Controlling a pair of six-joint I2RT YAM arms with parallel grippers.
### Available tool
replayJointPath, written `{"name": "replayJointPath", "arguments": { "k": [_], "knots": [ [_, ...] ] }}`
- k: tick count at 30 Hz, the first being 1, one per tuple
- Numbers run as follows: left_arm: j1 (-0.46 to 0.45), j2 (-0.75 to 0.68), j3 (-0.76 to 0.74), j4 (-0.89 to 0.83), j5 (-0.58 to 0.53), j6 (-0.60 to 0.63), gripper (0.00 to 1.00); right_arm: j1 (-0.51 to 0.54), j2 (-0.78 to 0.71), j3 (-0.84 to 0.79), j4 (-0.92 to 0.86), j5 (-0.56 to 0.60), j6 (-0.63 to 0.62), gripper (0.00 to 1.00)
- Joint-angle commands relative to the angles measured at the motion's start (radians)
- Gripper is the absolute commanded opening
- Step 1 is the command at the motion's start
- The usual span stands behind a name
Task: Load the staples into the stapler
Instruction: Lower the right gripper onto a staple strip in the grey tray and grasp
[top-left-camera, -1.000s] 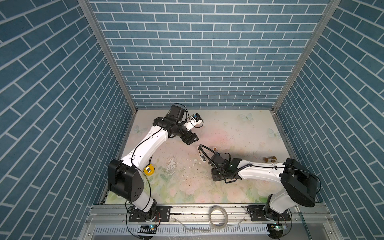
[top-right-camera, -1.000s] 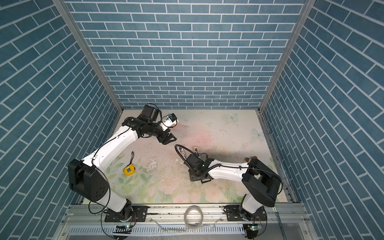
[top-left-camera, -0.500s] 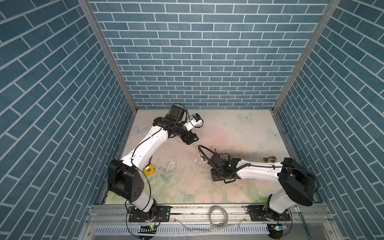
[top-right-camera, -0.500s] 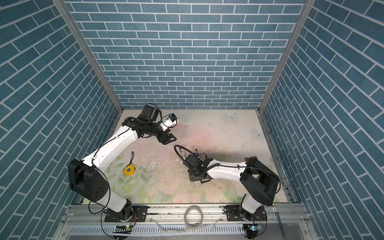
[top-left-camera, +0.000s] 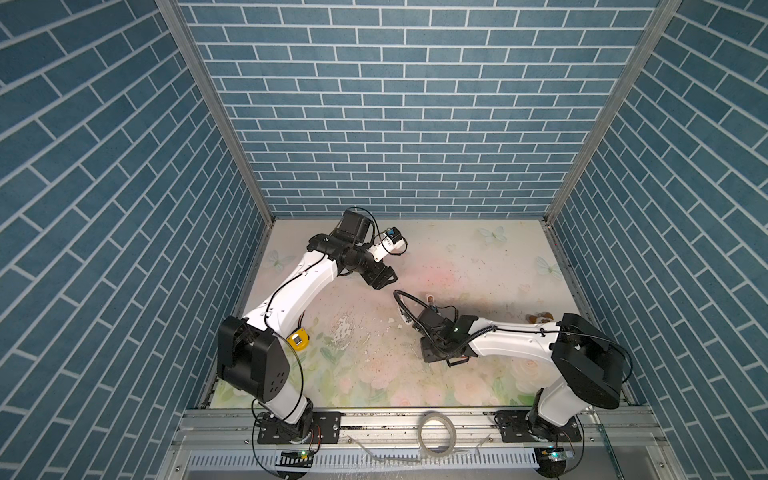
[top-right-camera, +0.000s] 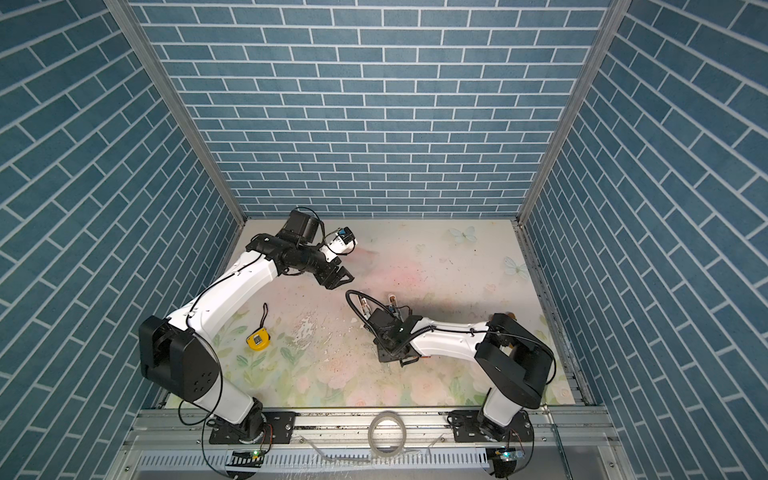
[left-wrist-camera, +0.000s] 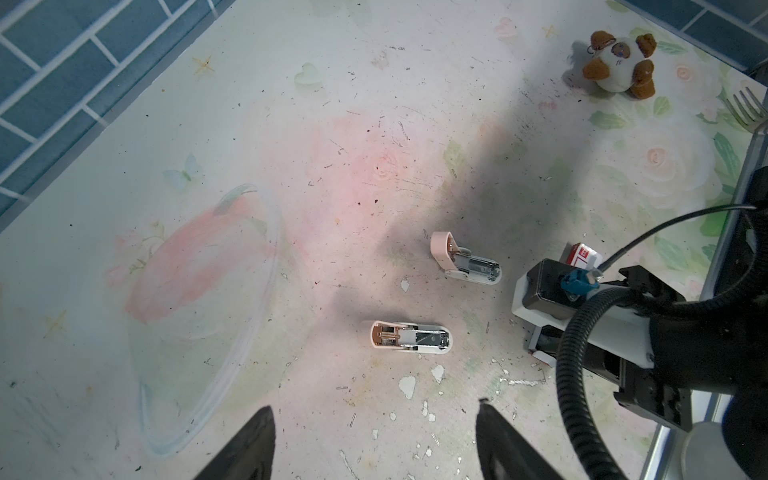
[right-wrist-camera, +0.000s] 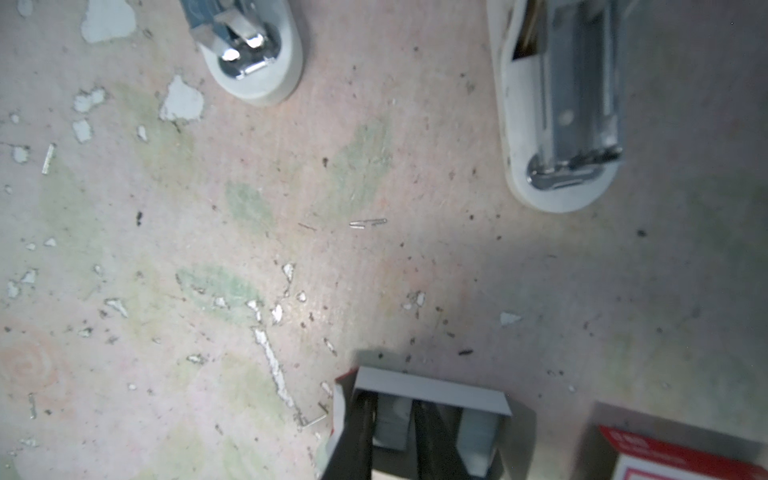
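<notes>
Two small open staplers lie on the floral table. One stapler (left-wrist-camera: 409, 337) lies flat with its metal channel bared. The other stapler (left-wrist-camera: 465, 264) has its pink lid raised. Both also show in the right wrist view (right-wrist-camera: 249, 54) (right-wrist-camera: 561, 104). My right gripper (right-wrist-camera: 392, 405) reaches into an open cardboard tray (right-wrist-camera: 432, 388) and is part open around a grey block of staples (right-wrist-camera: 390, 424). Another staples block (right-wrist-camera: 478, 436) sits beside it. My left gripper (left-wrist-camera: 374, 415) hangs open and empty above the table, short of the staplers, and shows in both top views (top-left-camera: 384, 280) (top-right-camera: 338, 279).
A red-and-white box (right-wrist-camera: 673, 453) lies next to the tray. In the left wrist view, a plush toy (left-wrist-camera: 619, 66) and a fork (left-wrist-camera: 746, 110) lie at the far side. A clear shallow dish (left-wrist-camera: 208, 311) rests nearby. A yellow tape measure (top-left-camera: 298, 340) sits by the left arm.
The right arm has shifted very slightly to the left. The left arm has not moved.
</notes>
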Motion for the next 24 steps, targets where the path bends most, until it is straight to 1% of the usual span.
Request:
{"name": "replayJointPath", "arguments": {
  "k": [1,11,24],
  "knots": [
    [0.003,0.005,0.009,0.002,0.011,-0.004,0.77,0.009,0.028,0.027,-0.046,0.034,0.018,0.21],
    [0.004,0.003,0.008,0.002,0.011,-0.004,0.77,0.023,0.062,0.041,-0.070,0.058,0.018,0.21],
    [0.003,-0.002,0.013,-0.004,-0.004,0.002,0.77,0.032,0.058,0.027,-0.064,0.077,0.021,0.08]
  ]
}}
